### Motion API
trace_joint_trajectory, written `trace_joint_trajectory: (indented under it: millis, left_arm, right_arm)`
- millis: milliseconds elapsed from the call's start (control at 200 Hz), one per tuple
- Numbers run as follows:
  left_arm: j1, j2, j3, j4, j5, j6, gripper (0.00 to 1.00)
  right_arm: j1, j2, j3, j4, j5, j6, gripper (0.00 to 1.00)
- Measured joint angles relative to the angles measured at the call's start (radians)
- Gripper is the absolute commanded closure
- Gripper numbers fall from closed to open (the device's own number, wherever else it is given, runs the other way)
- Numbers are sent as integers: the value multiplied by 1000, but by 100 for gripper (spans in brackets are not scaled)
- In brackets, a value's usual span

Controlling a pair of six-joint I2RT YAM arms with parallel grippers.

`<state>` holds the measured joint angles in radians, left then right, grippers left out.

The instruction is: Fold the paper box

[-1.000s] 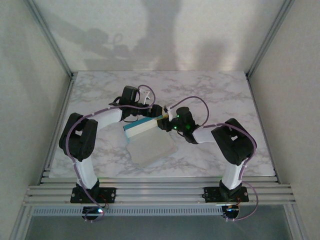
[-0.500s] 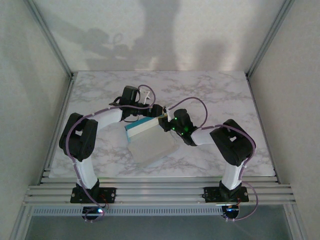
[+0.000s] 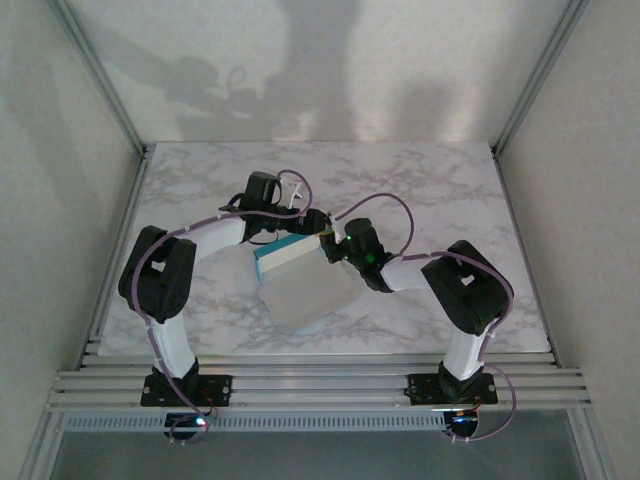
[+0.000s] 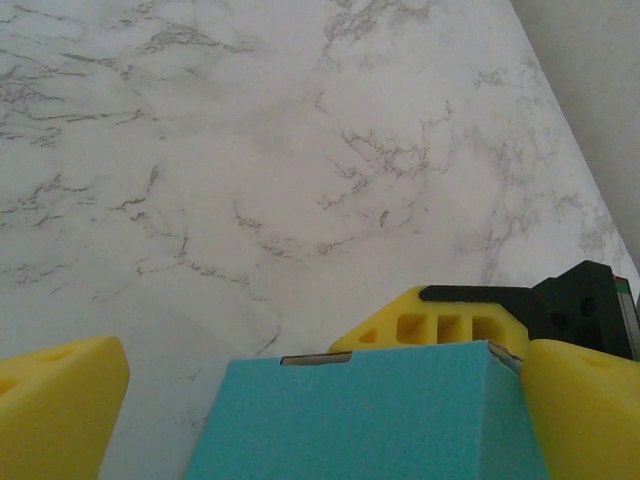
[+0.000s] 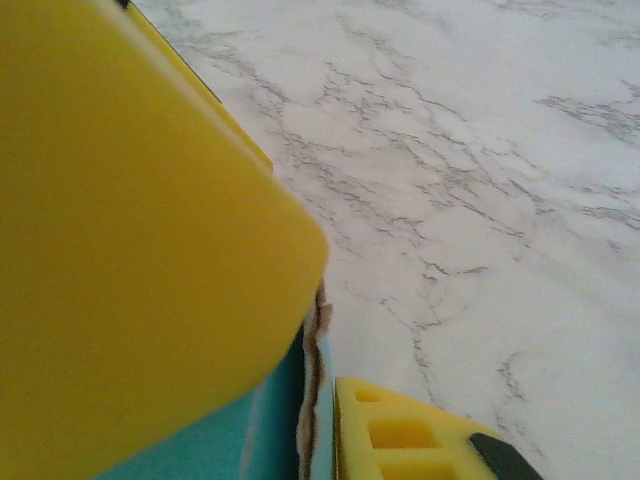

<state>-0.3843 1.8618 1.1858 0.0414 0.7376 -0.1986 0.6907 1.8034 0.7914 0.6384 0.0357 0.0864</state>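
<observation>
One paper box (image 3: 305,290) mid surface (image 3: 450,190): white panel flat on the near side, turquoise wall raised along its far edge, long axis roughly left-right. Right jaws pinch that wall's right end. Left jaws gape wide, straddling it just beyond, gripping nothing.

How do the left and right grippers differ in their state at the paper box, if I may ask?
The left gripper stands wide open, fingers either side of the turquoise flap of the paper box; the right gripper is pinched shut on that flap's edge. The left straddles the flap's width, the right clamps its thickness. Both have yellow fingers.
</observation>
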Motion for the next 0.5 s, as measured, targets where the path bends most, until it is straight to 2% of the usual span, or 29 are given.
trace_joint_trajectory:
  millis: [105,305,430,500]
  left_arm:
    - [-2,0,0,0,0,0,1]
    - [-9,0,1,-1,0,1,1]
    - [-8,0,2,-10,0,1,1]
    - [-9,0,5,-15,0,0,1]
  right_arm:
    - [5,-5,2,-16,36,-12,84]
    - [3,-10,2,-60,45,-16,68]
    - [2,-10,1,-75,27,-11,67]
    - [1,-10,1,-76,23,-11,70]
